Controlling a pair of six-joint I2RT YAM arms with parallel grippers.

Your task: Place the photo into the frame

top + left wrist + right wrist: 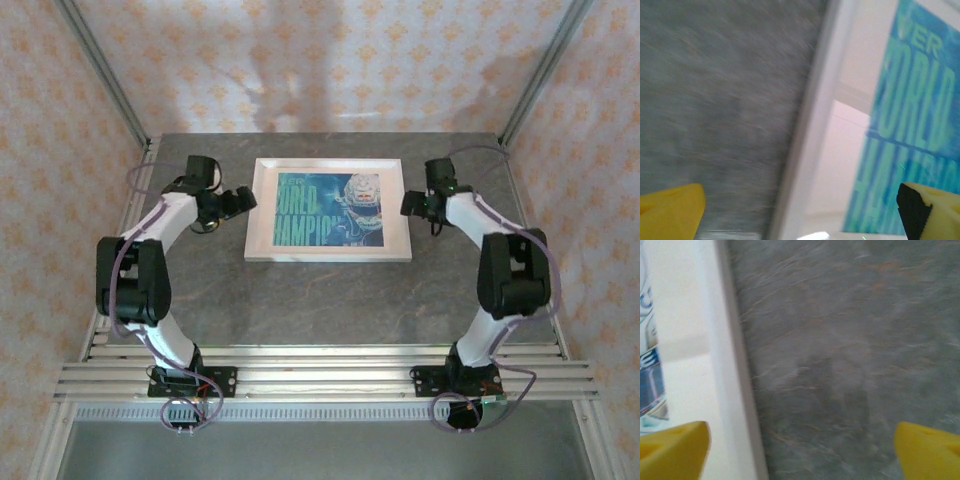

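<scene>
Left jaws and right jaws spread, empty, flanking the frame (328, 253) on the bench (330, 300). Photo (335, 210) lies inside it. Your wrist views blur; its lettering is cut off, yellow fingertips (670, 212) cropped.

You have one frame (328, 254) on the table (330, 300), toward its far edge, and one photo (330, 208) inside it. Count two arms at the near edge, the left arm (135, 275) and the right arm (512, 272). There are two grippers: left gripper (245, 200) and right gripper (405, 205).
</scene>
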